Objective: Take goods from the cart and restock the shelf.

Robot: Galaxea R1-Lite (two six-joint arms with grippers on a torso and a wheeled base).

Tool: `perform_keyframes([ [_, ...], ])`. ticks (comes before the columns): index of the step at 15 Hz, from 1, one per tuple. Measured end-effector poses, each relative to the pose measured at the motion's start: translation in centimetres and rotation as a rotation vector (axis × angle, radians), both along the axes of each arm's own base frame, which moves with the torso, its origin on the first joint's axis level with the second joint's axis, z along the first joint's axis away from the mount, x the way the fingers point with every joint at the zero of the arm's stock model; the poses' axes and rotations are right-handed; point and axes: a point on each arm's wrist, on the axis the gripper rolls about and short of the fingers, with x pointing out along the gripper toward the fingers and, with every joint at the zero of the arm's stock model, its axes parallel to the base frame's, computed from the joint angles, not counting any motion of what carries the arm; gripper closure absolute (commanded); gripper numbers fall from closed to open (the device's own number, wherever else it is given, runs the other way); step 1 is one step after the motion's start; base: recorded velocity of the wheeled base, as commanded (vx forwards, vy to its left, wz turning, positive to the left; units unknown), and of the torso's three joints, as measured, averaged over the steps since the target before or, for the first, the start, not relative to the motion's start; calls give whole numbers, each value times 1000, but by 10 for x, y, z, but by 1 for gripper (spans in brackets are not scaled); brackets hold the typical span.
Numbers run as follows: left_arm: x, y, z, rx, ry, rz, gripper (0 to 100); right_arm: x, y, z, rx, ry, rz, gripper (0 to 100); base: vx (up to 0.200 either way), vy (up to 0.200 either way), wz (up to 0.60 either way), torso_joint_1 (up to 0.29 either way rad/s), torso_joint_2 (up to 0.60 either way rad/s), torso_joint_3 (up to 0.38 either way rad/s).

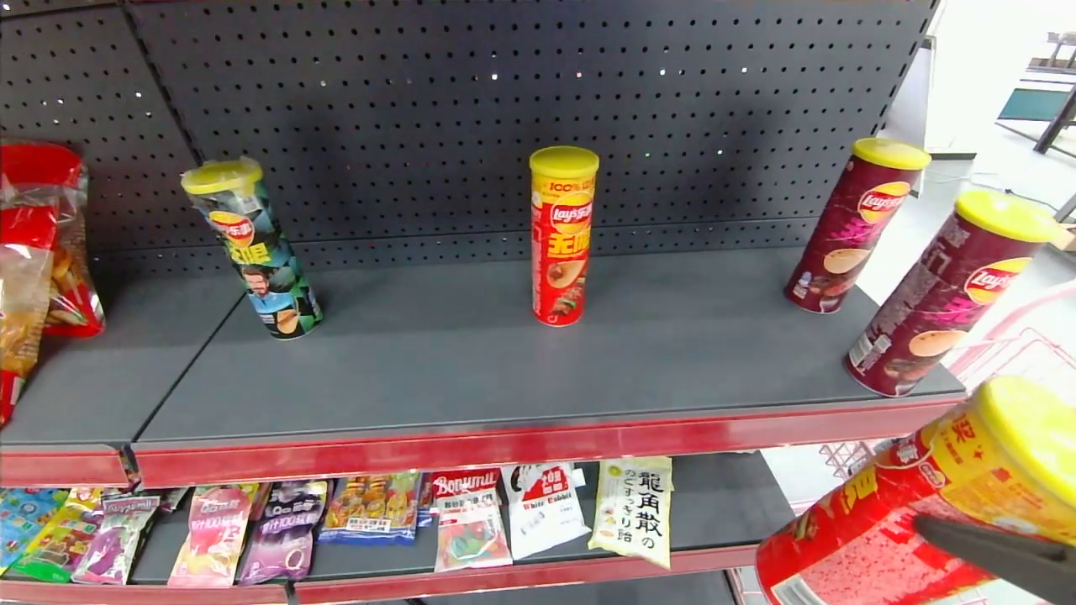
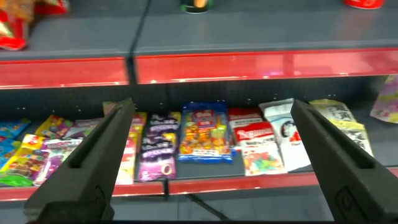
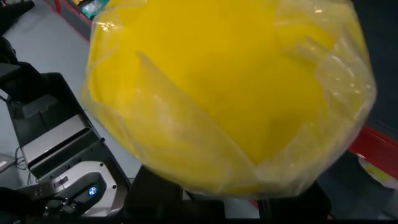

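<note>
The right hand (image 1: 983, 546) is grasping a tilted red chip can (image 1: 908, 504) low off the shelf's (image 1: 504, 370) right end, beside the pink cart (image 1: 1034, 336), apparently bound for the gaps between the standing cans (image 1: 561, 235). The left hand (image 2: 209, 118) is hanging released and empty.

Head view: frontal, angled slightly down on the upper shelf (image 1: 504, 370), with snack packets (image 1: 471, 521) along the frame's bottom edge. Left wrist view: lower and nearer, facing the same packets (image 2: 205, 134) between the fingers of the left hand (image 2: 211, 104). Right wrist view: tight against the lid of the red can (image 3: 217, 93).
</note>
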Motion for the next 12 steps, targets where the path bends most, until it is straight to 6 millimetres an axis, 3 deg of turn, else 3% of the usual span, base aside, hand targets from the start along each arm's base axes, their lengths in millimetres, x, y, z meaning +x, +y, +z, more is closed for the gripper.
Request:
perform_keyframes([
  [3,0,0,0,0,1,1,0,-1,0,0,0,-3,1,100,0,0,0,0,0,0],
  [9,0,0,0,0,-1,1,0,-3,-1,-2,-1,-1,1,100,200,0,0,-1,2,3],
  [12,0,0,0,-1,0,1,0,-2,-1,-1,0,-4,2,100,0,0,0,0,0,0],
])
